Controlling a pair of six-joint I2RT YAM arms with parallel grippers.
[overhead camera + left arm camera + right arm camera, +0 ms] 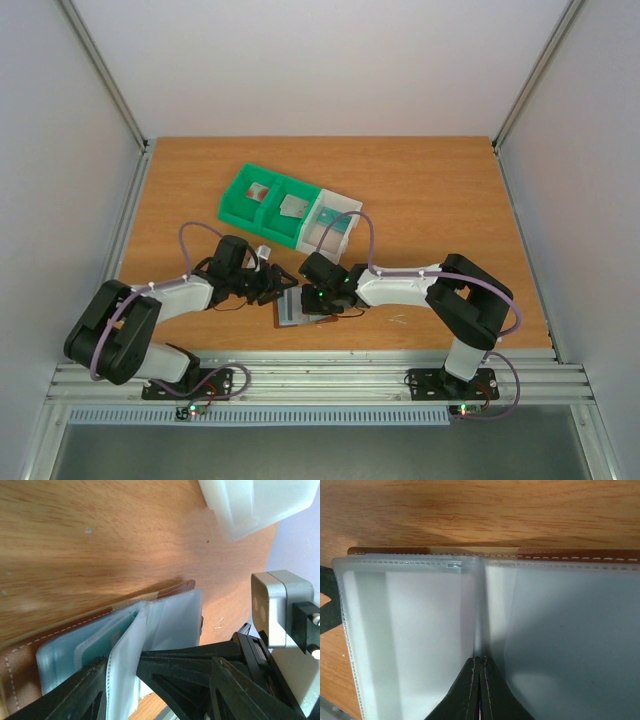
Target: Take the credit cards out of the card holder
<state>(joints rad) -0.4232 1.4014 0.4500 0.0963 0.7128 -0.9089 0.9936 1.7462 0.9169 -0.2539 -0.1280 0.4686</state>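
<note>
Right gripper (479,662) closed at card holder (580,555) | left gripper (121,662) astride sleeve (131,635) edge

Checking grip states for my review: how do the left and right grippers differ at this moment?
The left gripper has its jaws apart, a clear sleeve between them; the right gripper is shut, its tip at the fold between sleeves. Both are at the open card holder.

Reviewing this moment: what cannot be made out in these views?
- Holder, top view: mostly hidden under left gripper and right gripper.
- Sleeves, right wrist view: frosted plastic; cards inside, if any, unseen.
- Left gripper, left wrist view: a sleeve between its fingers; grip unclear.
- Bins, top view: contents too small to identify.
</note>
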